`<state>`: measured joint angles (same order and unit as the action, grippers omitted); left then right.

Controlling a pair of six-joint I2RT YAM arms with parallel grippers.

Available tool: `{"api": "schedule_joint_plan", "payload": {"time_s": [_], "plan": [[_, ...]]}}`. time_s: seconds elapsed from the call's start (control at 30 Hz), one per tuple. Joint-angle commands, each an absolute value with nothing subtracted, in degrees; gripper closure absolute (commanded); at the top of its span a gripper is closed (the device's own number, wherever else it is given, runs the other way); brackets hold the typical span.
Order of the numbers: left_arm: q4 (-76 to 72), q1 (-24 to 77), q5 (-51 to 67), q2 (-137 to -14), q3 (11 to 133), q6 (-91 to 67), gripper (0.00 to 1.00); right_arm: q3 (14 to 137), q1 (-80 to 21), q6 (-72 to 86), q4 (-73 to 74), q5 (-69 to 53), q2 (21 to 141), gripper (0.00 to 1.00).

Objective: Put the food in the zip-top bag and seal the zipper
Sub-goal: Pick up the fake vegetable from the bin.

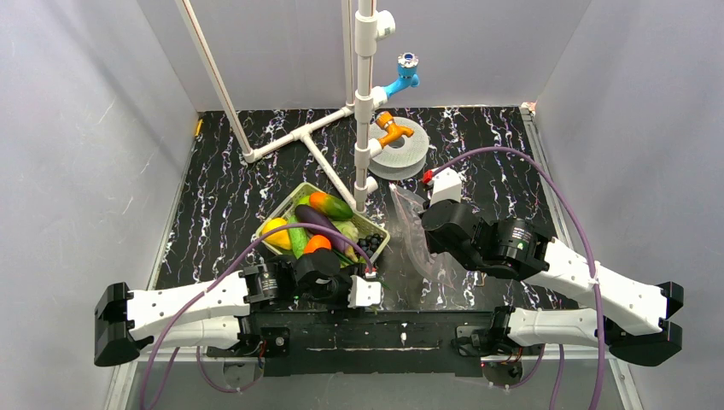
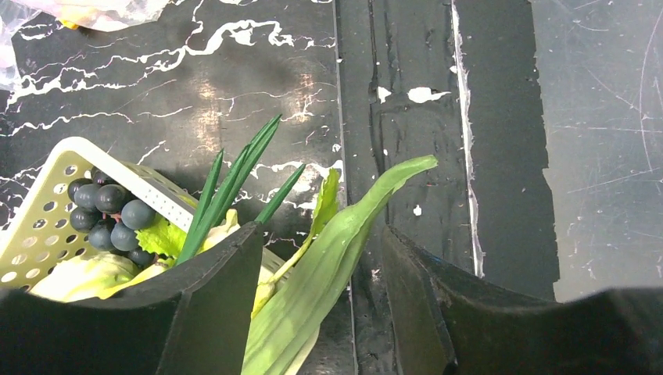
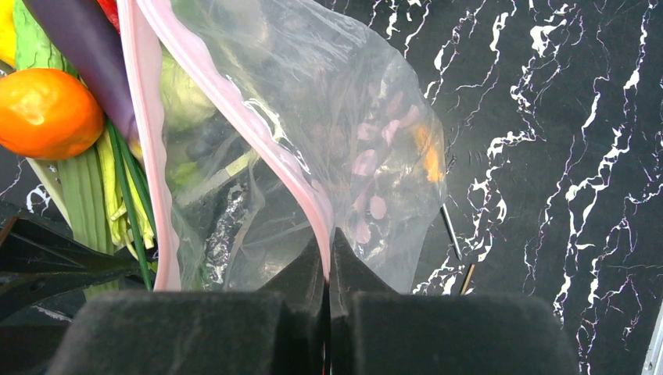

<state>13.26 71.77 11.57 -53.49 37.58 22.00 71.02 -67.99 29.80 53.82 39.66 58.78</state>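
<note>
Now right claw point(image 3: 329, 244) clamped on zipper point(image 3: 152, 156); left claw point(image 2: 320, 230) apart, astride leafy green vegetable point(image 2: 313, 289).

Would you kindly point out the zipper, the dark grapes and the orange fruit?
zipper point(image 3: 146, 117), right wrist view, left pink strip.
dark grapes point(image 2: 109, 215), left wrist view, middle of bunch.
orange fruit point(image 3: 47, 109), right wrist view, centre of its skin.

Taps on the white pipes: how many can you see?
2. A blue tap sits high on the upright pipe. An orange tap sits lower on it, just above the grey spool. None seem hidden.
</note>
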Motion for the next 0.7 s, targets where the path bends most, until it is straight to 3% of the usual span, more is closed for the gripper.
{"api": "schedule_joint_plan", "payload": {"time_s": [0.0, 0.1, 0.17, 0.3, 0.4, 0.67], "plan": [[13.8, 72.1, 11.4, -54.0, 37.8, 23.6, 0.44, 71.1, -67.9, 30.1, 52.0, 39.9, 57.9, 0.99], [14.6, 72.1, 11.9, -54.4, 37.7, 23.7, 0.45, 71.1, -67.9, 30.0, 51.8, 39.9, 57.7, 0.99], [15.0, 72.1, 12.1, -54.8, 37.9, 23.9, 0.51, 70.9, -67.9, 30.1, 51.6, 39.8, 57.6, 0.99], [17.5, 72.2, 14.0, -56.9, 39.9, 24.6, 0.8, 70.8, -68.0, 30.1, 51.6, 39.6, 57.3, 0.99], [18.8, 72.1, 14.7, -57.7, 42.1, 23.4, 0.95, 71.3, -68.0, 30.3, 52.2, 39.5, 57.0, 0.99], [15.0, 72.1, 16.3, -53.7, 43.9, 20.4, 1.0, 71.4, -67.9, 30.0, 52.0, 39.5, 56.7, 0.99]]}}
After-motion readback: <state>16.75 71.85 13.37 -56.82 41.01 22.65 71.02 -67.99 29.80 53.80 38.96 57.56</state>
